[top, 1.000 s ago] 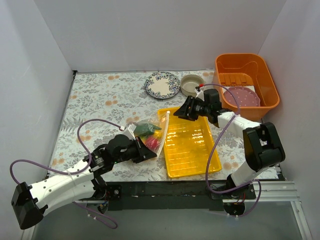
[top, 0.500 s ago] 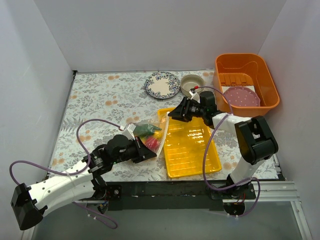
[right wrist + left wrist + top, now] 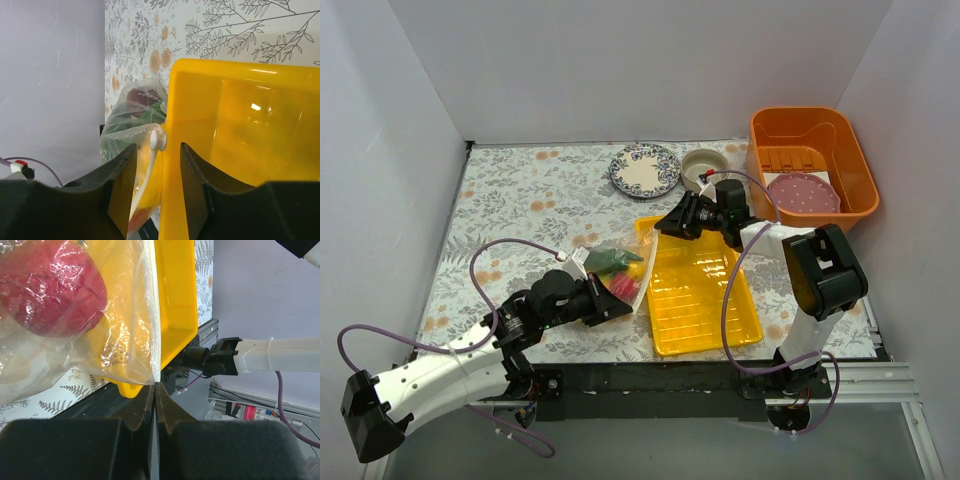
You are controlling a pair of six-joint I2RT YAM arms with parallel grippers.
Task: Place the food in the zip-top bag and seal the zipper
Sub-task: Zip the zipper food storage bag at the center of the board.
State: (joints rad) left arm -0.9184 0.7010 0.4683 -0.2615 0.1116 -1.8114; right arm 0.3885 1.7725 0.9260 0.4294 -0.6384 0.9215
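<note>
- The left tool (image 3: 155,389) was pressed together, its fingertips pinching the near corner of the zip-top bag (image 3: 612,275).
- Out from that pinch, the clear crinkled bag rose off the worktop (image 3: 520,200), and its mouth edge ran along the left side of the yellow tray (image 3: 700,290).
- The food (image 3: 616,268) sat inside the bag. A big red piece bulged against the plastic close to the left wrist camera, with green and dark pieces farther up.
- The right tool (image 3: 157,150) was partly spread and gripped nothing. One finger was on the bag's side, the other over the tray's far-left corner.
- Between those fingers stood the far end of the zipper (image 3: 157,139), a pale strip touching neither finger as far as I could see.
- From above, the zipper ran down the bag's 3 o'clock edge, just beside the tray's rim. I could not tell whether it was pressed closed.
- The bag lay at 9 o'clock of the tray, which itself looked bare.
- At 12 o'clock of the bag was a patterned plate (image 3: 645,170), and a small bowl (image 3: 703,168) sat just beside it at 3 o'clock.
- At about 1 o'clock of the tray stood an orange bin (image 3: 812,150) with a pink plate (image 3: 803,192) in it.
</note>
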